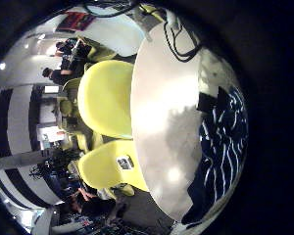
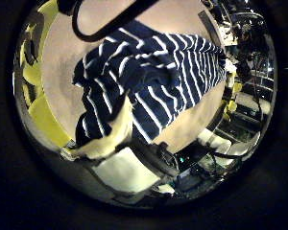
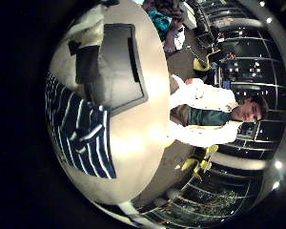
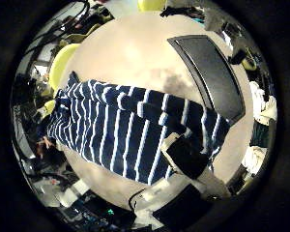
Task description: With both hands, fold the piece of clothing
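Observation:
A striped garment (image 2: 149,86) lies spread and a little rumpled on the round table (image 4: 135,53). In the left thumb side palm view it fills much of the picture, so it is close under my left hand (image 2: 98,146), a part of which shows at the garment's edge. In the right thumb side palm view the garment (image 4: 126,126) lies flat, and a part of my right hand (image 4: 191,157) shows over its edge. The garment also shows in the right little finger side palm view (image 3: 81,129) and in the left little finger side palm view (image 1: 225,132).
A flat dark tray-like object (image 3: 119,67) lies on the table beside the garment, and also shows in the right thumb side palm view (image 4: 208,68). Chairs (image 1: 108,98) stand around the table's rim (image 1: 147,186).

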`<state>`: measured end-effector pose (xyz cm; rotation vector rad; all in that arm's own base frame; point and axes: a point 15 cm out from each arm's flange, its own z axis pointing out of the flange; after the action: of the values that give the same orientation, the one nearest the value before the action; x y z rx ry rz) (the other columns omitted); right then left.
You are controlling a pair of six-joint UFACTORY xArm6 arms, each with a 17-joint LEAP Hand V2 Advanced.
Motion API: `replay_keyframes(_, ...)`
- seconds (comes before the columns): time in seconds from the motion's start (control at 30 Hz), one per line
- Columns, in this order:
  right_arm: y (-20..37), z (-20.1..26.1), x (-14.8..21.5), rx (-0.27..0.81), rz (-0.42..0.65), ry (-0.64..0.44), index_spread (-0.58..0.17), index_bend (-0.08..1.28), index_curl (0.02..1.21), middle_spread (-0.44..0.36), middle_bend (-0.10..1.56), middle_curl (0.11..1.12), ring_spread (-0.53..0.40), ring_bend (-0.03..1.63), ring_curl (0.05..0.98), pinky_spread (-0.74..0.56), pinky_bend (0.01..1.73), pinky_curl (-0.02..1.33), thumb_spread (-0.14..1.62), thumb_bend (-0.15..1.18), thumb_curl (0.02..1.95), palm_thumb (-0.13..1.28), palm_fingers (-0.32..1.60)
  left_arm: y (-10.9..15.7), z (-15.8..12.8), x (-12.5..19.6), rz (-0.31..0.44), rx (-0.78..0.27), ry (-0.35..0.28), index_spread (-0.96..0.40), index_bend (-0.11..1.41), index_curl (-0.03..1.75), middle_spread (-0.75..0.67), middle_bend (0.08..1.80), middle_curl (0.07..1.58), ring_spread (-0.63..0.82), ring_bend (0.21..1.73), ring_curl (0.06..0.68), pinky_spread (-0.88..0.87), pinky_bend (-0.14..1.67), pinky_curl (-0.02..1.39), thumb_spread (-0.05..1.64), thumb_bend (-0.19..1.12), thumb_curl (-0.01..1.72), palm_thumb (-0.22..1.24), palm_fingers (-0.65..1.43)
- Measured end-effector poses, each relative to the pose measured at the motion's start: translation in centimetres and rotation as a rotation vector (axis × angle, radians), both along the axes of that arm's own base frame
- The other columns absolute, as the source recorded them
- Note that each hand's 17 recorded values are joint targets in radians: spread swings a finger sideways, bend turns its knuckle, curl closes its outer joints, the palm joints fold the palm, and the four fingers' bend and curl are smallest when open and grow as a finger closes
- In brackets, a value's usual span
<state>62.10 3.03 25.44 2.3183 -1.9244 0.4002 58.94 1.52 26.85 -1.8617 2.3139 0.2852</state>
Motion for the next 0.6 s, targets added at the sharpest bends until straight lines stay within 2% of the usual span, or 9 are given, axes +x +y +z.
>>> replay_keyframes(0.1, -1.1, 3.5, -0.3, 0.006, -0.015, -0.043, -0.437, 0.26, 0.53, -0.232, 0.51, 0.51, -0.047, 0.91, 0.509, 0.14, 0.78, 0.79, 1.29, -0.03, 0.42, 0.56, 0.03, 0.5, 2.7, -0.9, 0.01, -0.047, -0.021, -0.4, 0.25, 1.03, -0.26, 0.32, 0.83, -0.26, 0.95, 0.471, -0.41, 0.79, 0.64, 1.03, -0.03, 0.32, 0.28, 0.17)
replay_keyframes(0.2, -3.5, 7.3, -1.5, 0.006, -0.044, -0.075, -0.438, 0.28, 0.51, -0.243, 0.52, 0.49, -0.049, 0.87, 0.472, 0.22, 0.65, 0.72, 1.29, -0.02, 0.39, 0.54, 0.1, 0.2, 3.2, -4.0, 0.003, -0.109, 0.052, -0.36, 0.26, 1.0, -0.2, 0.3, 0.8, -0.19, 0.89, 0.448, -0.33, 0.72, 0.62, 1.04, -0.02, 0.31, 0.29, 0.16)
replay_keyframes(0.23, -4.2, 7.7, -2.3, 0.002, -0.046, -0.057, -0.434, 0.28, 0.5, -0.238, 0.52, 0.48, -0.053, 0.85, 0.464, 0.24, 0.63, 0.71, 1.3, -0.02, 0.39, 0.53, 0.11, -0.2, 3.0, -5.3, 0.0, -0.139, 0.085, -0.35, 0.26, 0.99, -0.18, 0.3, 0.79, -0.17, 0.87, 0.44, -0.3, 0.69, 0.61, 1.05, -0.02, 0.31, 0.29, 0.16)
replay_keyframes(0.33, -5.3, 6.9, -5.0, -0.006, -0.023, 0.045, -0.426, 0.27, 0.49, -0.248, 0.51, 0.47, -0.061, 0.81, 0.442, 0.28, 0.54, 0.66, 1.3, -0.02, 0.37, 0.51, 0.11, -1.2, 1.7, -8.0, -0.012, -0.204, 0.155, -0.31, 0.28, 0.96, -0.14, 0.3, 0.76, -0.12, 0.84, 0.427, -0.2, 0.58, 0.58, 1.08, -0.02, 0.31, 0.3, 0.13)
replay_keyframes(0.43, -6.8, 4.8, -8.2, 0.006, 0.009, 0.183, -0.418, 0.25, 0.47, -0.251, 0.47, 0.44, -0.039, 0.71, 0.406, 0.31, 0.46, 0.6, 1.3, -0.02, 0.35, 0.48, 0.05, -1.7, -1.2, -10.7, -0.024, -0.254, 0.227, -0.27, 0.3, 0.92, -0.08, 0.28, 0.72, -0.05, 0.79, 0.406, -0.03, 0.45, 0.54, 1.14, -0.01, 0.3, 0.33, 0.1)
replay_keyframes(0.5, -7.1, 3.3, -9.5, 0.017, 0.014, 0.235, -0.414, 0.24, 0.45, -0.247, 0.45, 0.43, -0.022, 0.65, 0.378, 0.32, 0.42, 0.56, 1.31, -0.02, 0.34, 0.46, 0.06, -2.0, -3.1, -11.6, -0.035, -0.276, 0.237, -0.25, 0.29, 0.89, -0.06, 0.25, 0.69, -0.02, 0.77, 0.39, 0.04, 0.41, 0.51, 1.18, -0.01, 0.29, 0.34, 0.12)
replay_keyframes(0.6, -7.6, 0.6, -11.5, 0.032, 0.009, 0.302, -0.41, 0.24, 0.44, -0.205, 0.43, 0.41, 0.009, 0.57, 0.34, 0.32, 0.36, 0.52, 1.34, -0.02, 0.33, 0.44, 0.06, -2.2, -6.4, -12.2, -0.041, -0.294, 0.216, -0.22, 0.25, 0.85, -0.04, 0.23, 0.65, 0.01, 0.75, 0.373, 0.12, 0.38, 0.48, 1.25, 0.0, 0.29, 0.35, 0.14)
